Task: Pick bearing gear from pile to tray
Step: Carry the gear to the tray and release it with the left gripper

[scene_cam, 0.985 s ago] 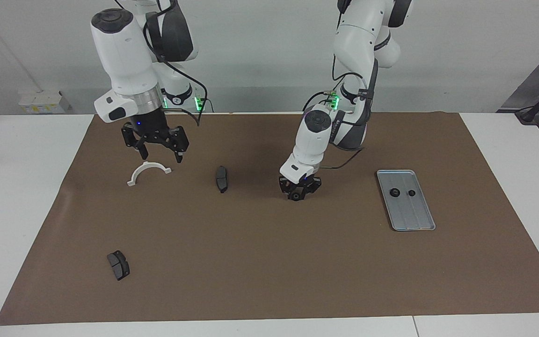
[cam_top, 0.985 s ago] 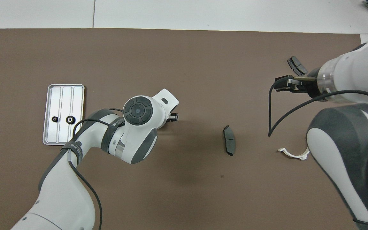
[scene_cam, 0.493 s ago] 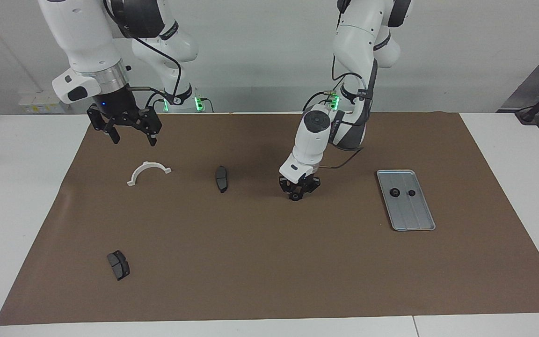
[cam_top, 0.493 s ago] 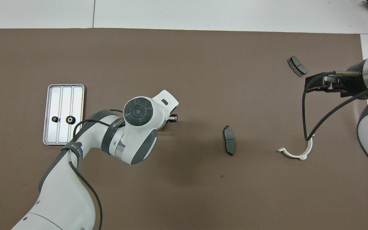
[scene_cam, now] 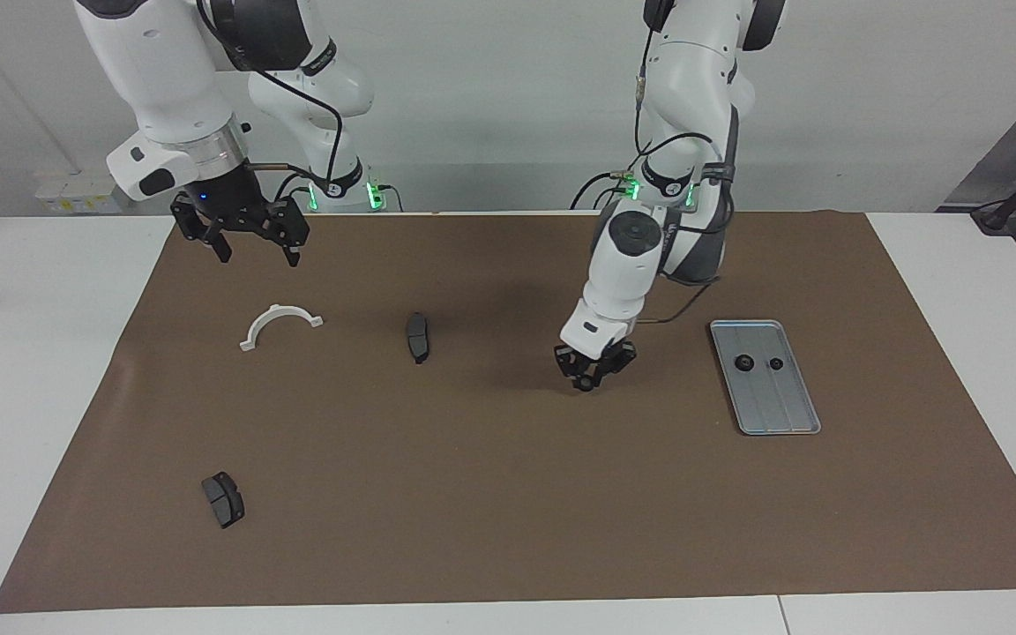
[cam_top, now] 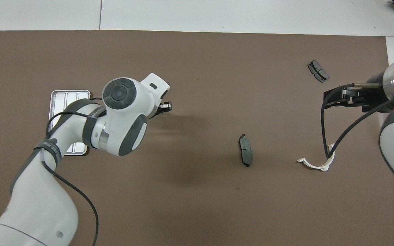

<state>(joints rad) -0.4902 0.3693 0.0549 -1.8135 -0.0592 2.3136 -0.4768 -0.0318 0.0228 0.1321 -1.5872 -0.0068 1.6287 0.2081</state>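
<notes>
The left tool (scene_cam: 592, 381) hangs just above the brown mat (scene_cam: 508, 494), between the nearer brake pad (scene_cam: 417, 337) and the tray (scene_cam: 792, 414), its fingertips clenched on a small black gear (scene_cam: 586, 384) lifted clear of the mat. In the overhead view the left arm covers much of the tray (cam_top: 56, 99). The tray lies flat on the mat toward the left arm's end of the counter (scene_cam: 32, 370). In it sit two more small black round gears, a larger one (scene_cam: 744, 362) and a smaller one (scene_cam: 775, 362), side by side in the half nearer to the robots; the rest of its ribbed floor is bare metal.

The right tool (scene_cam: 248, 251) waits in the air with its fingers spread wide and nothing between them, over the mat close to the white half-ring bracket (scene_cam: 280, 324). A second brake pad (scene_cam: 222, 499) lies farther from the robots, well apart from the other parts.
</notes>
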